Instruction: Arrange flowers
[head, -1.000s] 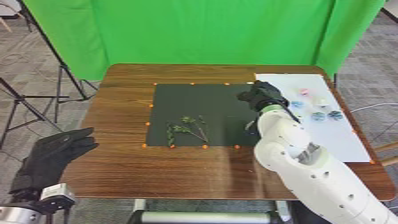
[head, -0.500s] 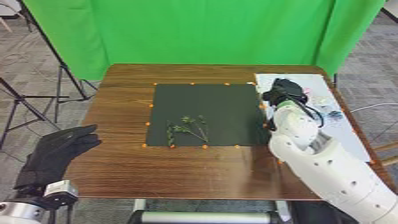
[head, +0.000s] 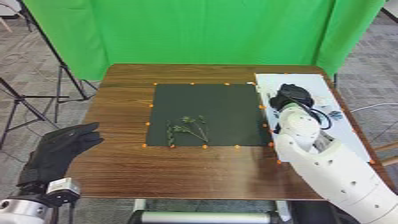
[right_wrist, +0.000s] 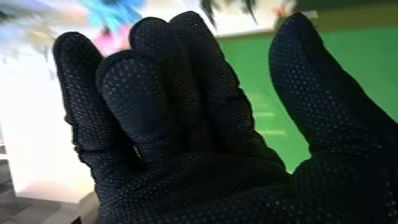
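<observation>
nearest us, our left hand (head: 60, 152) waited beside the brown table (head: 111, 117), loosely open and empty. a little beyond, the green sprigs (head: 181, 129) lay apart on the near part of the black mat (head: 191, 100), so we judged the foliage partly laid out and the blooms to be next. farther off, our right hand (head: 293, 95) was over the white sheet (head: 306, 79), partly open, its thumb well apart from its fingers, and we saw nothing in its grasp. we took the step to be choosing a flower; the next move called for lining up thumb and fingers around one stem, closing gently, and lifting it clear of its neighbours. our glove and forearm covered part of the sheet, and we couldn't tell whether the glove touched it. past the fingertips, the blue flower (right_wrist: 113, 11) was cut off and blurred, the pink flower (right_wrist: 110, 41) was partly covered, and we couldn't make out their stems.
</observation>
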